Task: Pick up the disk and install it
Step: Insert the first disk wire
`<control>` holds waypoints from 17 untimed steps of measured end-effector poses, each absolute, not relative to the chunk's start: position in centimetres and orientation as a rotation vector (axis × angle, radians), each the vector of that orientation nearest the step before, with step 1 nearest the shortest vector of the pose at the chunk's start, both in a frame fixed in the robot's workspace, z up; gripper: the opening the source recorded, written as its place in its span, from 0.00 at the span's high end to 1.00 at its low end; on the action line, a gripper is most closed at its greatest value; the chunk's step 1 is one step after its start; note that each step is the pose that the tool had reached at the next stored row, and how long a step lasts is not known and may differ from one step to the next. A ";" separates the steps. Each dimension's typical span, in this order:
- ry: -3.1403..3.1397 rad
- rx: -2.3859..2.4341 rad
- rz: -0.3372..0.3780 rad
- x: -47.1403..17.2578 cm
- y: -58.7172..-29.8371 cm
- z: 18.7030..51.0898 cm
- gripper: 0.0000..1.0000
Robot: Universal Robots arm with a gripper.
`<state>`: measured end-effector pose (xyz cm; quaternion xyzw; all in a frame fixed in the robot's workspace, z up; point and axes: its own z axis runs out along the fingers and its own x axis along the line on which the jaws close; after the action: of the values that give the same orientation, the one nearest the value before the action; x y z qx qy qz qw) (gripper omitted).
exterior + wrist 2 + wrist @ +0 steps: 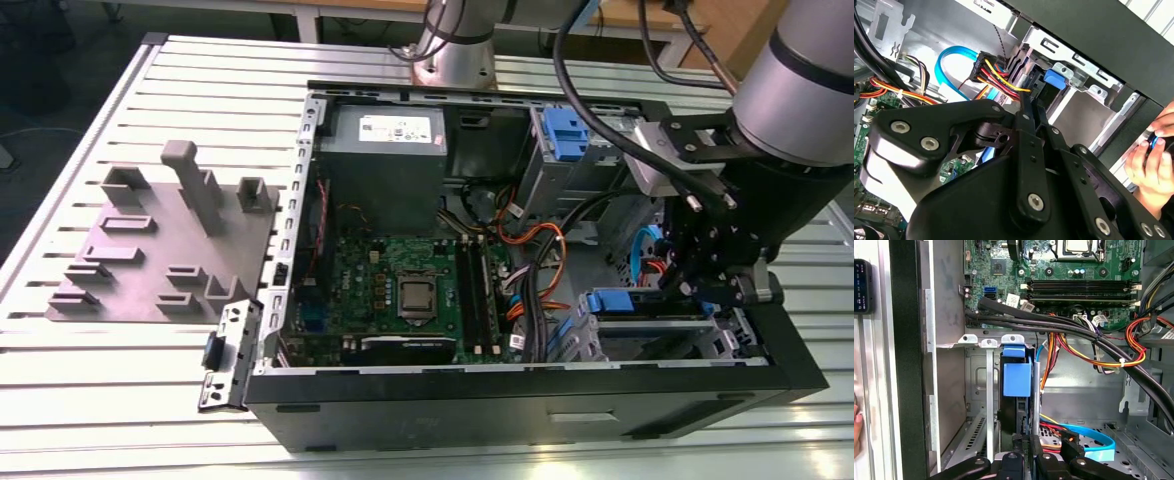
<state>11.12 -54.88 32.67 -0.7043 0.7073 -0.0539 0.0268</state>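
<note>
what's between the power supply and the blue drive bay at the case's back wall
In the exterior view, a dark gap of bare case wall separates the power supply from the blue bay.

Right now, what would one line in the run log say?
stage: install | gripper: inside computer case, at drive bay | disk: on edge in bay slot | person's hand: beside case
</note>
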 end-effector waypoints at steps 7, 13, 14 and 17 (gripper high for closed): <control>2.184 -2.175 -0.165 11.1 -54.9 33.4 0.76; 2.184 -2.175 -0.163 11.1 -54.9 33.8 0.78; 2.184 -2.175 -0.163 11.1 -54.9 33.8 0.84; 2.184 -2.175 -0.164 11.1 -54.9 33.8 0.89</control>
<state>11.12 -54.88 33.78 -0.7043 0.7074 -0.0530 0.0276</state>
